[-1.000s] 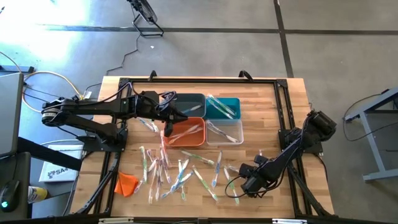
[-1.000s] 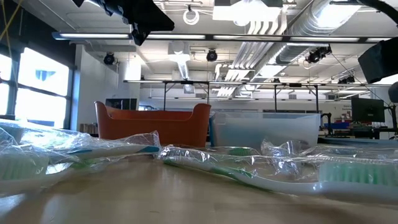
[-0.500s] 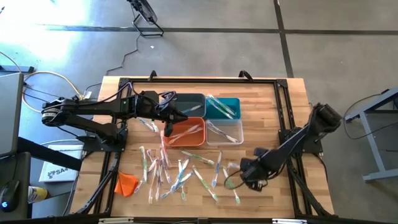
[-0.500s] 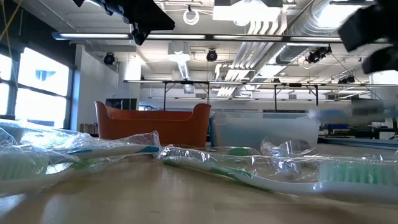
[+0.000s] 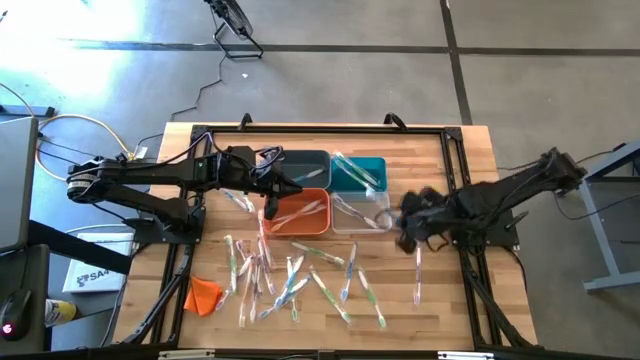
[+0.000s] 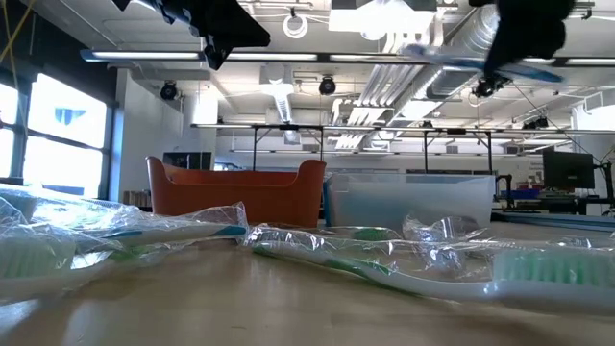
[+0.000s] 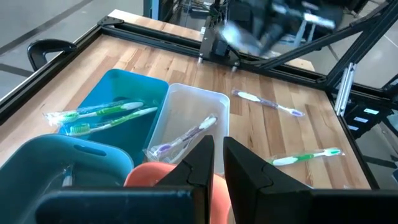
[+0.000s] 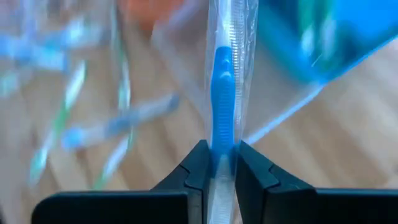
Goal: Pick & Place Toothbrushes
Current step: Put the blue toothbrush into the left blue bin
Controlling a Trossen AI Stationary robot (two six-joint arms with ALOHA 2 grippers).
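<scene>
Several wrapped toothbrushes (image 5: 290, 275) lie scattered on the near half of the wooden table. Others lie in the teal bin (image 5: 375, 165), the clear bin (image 5: 378, 224) and the orange bin (image 5: 318, 226); the dark grey bin (image 5: 305, 165) stands beside the teal one. My right gripper (image 5: 408, 225) hangs just right of the clear bin, shut on a blue-handled toothbrush (image 8: 222, 68) in a clear wrapper. My left gripper (image 5: 297, 188) hovers over the bins, shut, with nothing seen between its fingers (image 7: 200, 155). My right gripper pinches the toothbrush's blue handle (image 8: 219, 134) through the wrapper between its two fingers (image 8: 198, 165), slanting down from above. The bristle end reaches out beyond the fingers. The toothbrush (image 6: 452, 58) is lifted clear of the table and lies about level in the low view.
An orange cloth-like lump (image 5: 203, 295) lies at the near left corner. A single toothbrush (image 5: 417, 275) lies on the table's right side, near my right arm. A black frame (image 5: 455, 180) runs around the table's edges.
My right gripper has risen from the table's near right part with the blue toothbrush, moved toward the far edge up beside the clear bin, and turned on the way. The toothbrush is now lifted clear of the table.
</scene>
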